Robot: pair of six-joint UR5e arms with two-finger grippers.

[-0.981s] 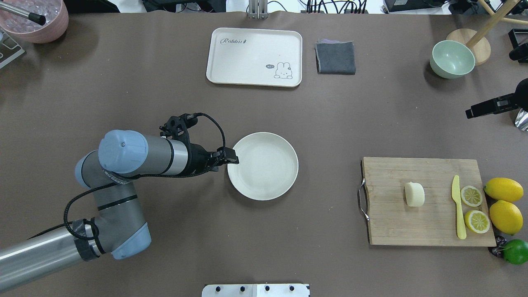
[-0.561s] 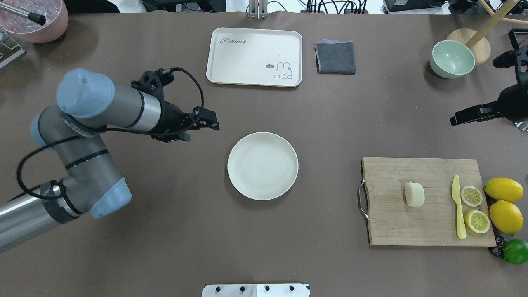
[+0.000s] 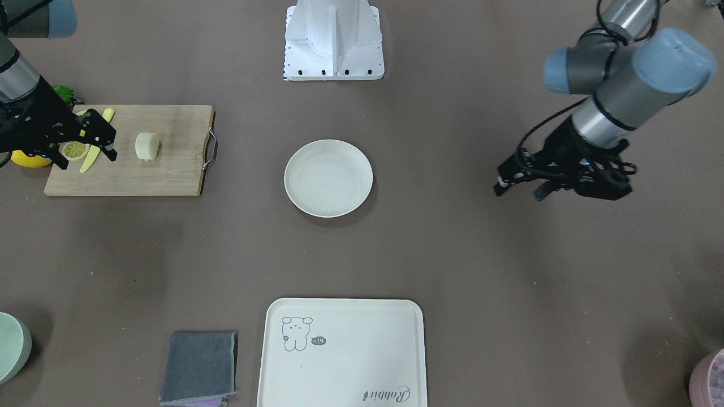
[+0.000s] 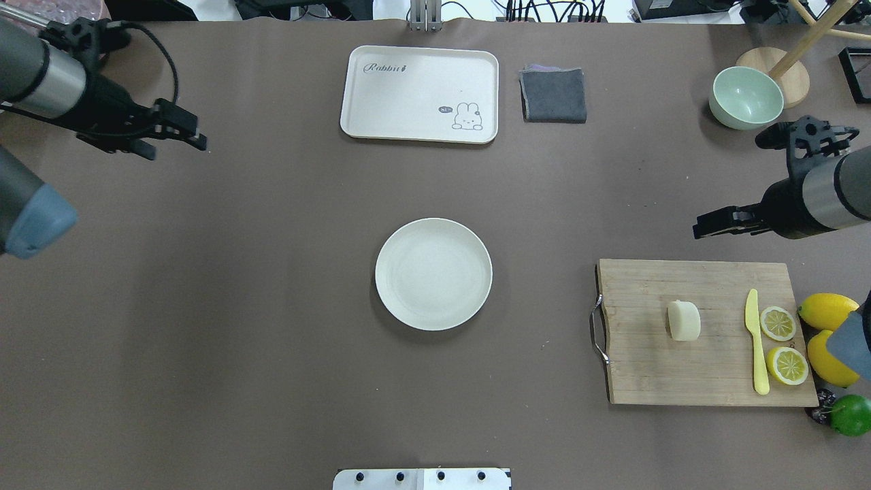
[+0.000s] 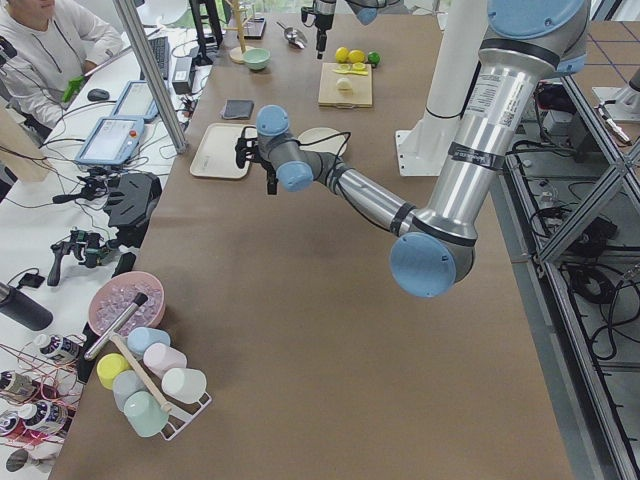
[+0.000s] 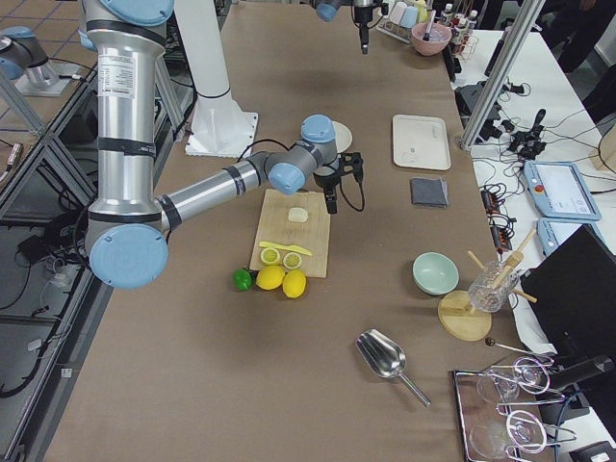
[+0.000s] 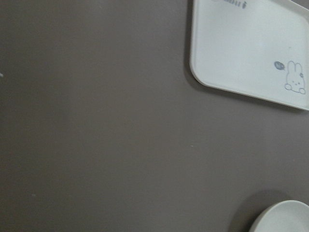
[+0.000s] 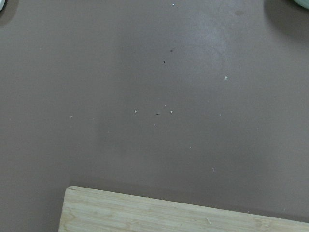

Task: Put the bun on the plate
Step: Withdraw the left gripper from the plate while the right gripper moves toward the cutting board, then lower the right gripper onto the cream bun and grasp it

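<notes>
The pale bun lies on its side on the wooden cutting board at the right, also seen in the front view as the bun. The round off-white plate sits bare at the table's middle. My right gripper hovers just beyond the board's far edge, up and right of the bun; its fingers look open and hold nothing. Far off at the back left, my left gripper is open and holds nothing. A sliver of the plate shows in the left wrist view.
On the board beside the bun lie a yellow knife and two lemon slices. Lemons and a lime sit to its right. A rabbit tray, grey cloth and green bowl line the far side.
My left arm has pulled away from the plate's rim and swung to the far left. My right arm has come further in from the right edge towards the board. Bun and plate stayed put.
</notes>
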